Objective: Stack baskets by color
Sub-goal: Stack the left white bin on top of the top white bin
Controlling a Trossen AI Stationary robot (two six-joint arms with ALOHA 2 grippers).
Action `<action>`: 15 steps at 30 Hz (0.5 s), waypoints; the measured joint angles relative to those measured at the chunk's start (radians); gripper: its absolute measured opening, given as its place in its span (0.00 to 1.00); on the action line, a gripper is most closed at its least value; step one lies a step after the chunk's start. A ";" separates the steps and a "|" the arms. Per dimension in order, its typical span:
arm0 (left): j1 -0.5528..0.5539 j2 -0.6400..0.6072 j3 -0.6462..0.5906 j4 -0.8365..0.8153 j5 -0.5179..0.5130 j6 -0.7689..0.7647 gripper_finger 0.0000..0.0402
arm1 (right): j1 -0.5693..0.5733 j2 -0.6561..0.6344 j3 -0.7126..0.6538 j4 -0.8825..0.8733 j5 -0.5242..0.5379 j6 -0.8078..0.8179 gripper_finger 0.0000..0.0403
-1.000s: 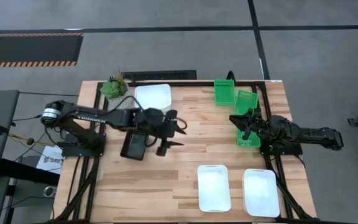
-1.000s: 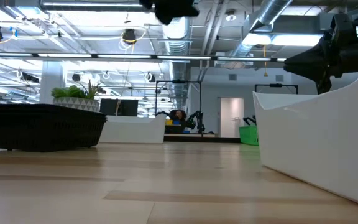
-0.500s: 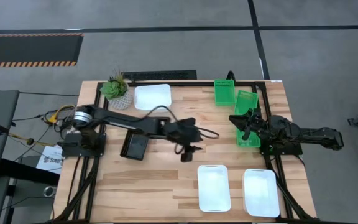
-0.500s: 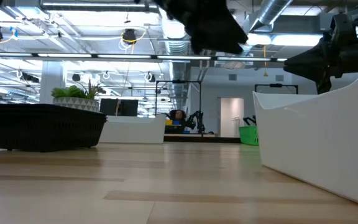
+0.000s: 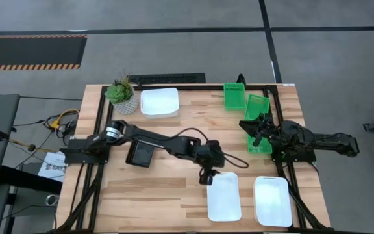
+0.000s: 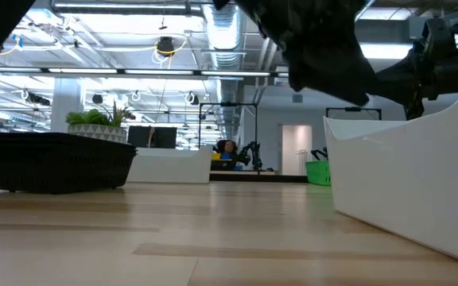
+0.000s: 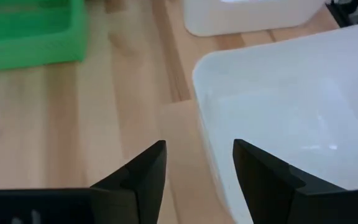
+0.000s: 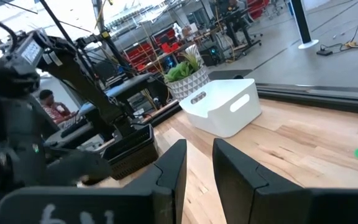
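Two white baskets [image 5: 224, 195] [image 5: 273, 200] sit side by side on their bottoms near the table's front edge, and a third [image 5: 159, 102] at the back. A black basket [image 5: 140, 153] is left of centre, and green baskets [image 5: 234, 95] [image 5: 258, 107] are at the back right. My left gripper [image 5: 204, 177] is open and slants down over the far left corner of the nearer white basket [image 7: 278, 112]. Its fingers stand on either side of that basket's left wall [image 7: 199, 99], above it. My right gripper [image 5: 253, 127] waits open over a green basket at the right edge.
A potted plant [image 5: 122, 94] stands at the back left corner beside the far white basket. A dark frame rail [image 5: 174, 86] runs along the table's far edge. Bare wood lies in the table's middle and at the near left.
My left gripper has swept from above the bare wood right of the black basket toward the table's right and near edges. It has come down and tipped further downward, ending over the corner of the near white basket. No basket has moved.
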 joint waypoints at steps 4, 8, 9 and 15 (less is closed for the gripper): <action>-0.008 0.025 0.005 0.007 0.001 0.000 0.43 | 0.000 0.002 0.000 0.000 0.000 0.001 0.26; -0.008 0.038 0.004 0.008 -0.014 0.008 0.43 | 0.000 0.003 0.000 0.000 0.000 0.010 0.26; -0.007 0.042 0.003 -0.013 -0.015 0.017 0.43 | 0.000 0.003 0.000 0.000 0.000 0.010 0.26; -0.007 0.100 0.003 -0.064 0.022 0.017 0.37 | 0.000 0.009 0.000 0.000 0.000 0.023 0.26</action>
